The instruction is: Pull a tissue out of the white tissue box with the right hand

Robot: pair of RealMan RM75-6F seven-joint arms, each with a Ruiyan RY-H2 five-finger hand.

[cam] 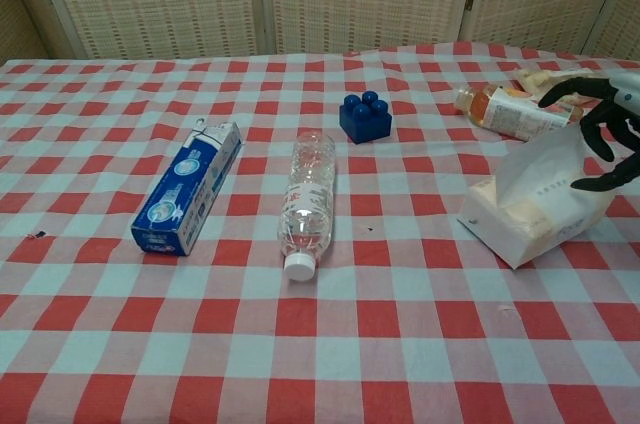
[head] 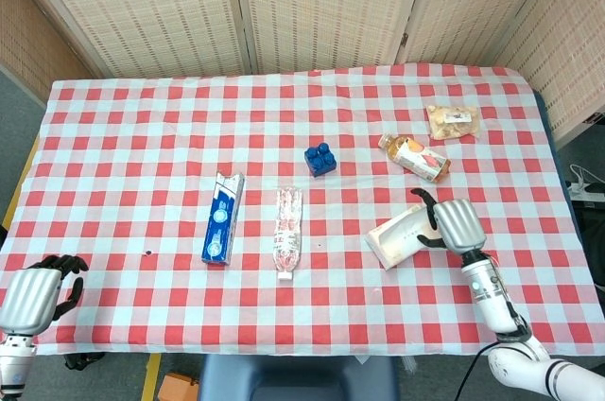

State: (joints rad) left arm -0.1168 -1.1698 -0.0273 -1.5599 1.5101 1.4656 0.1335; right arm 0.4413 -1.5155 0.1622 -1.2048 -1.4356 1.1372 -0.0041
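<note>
While your right hand [cam: 603, 129] hovers with fingers [cam: 560, 91] spread wide and holding nothing, just above the tissue [cam: 540, 159] that stands up from the white tissue box [cam: 535, 212], you risk closing on the pack itself and dragging it, since it looks light and lies loose on the table [head: 142, 136]. Your left hand [head: 33, 295] waits at the near edge, fingers curled around nothing. Count one tissue box, one water bottle [head: 287, 232], one blue carton [head: 222, 217], one blue block [head: 320, 159], one juice bottle [head: 414, 157], one snack bag [head: 452, 121].
</note>
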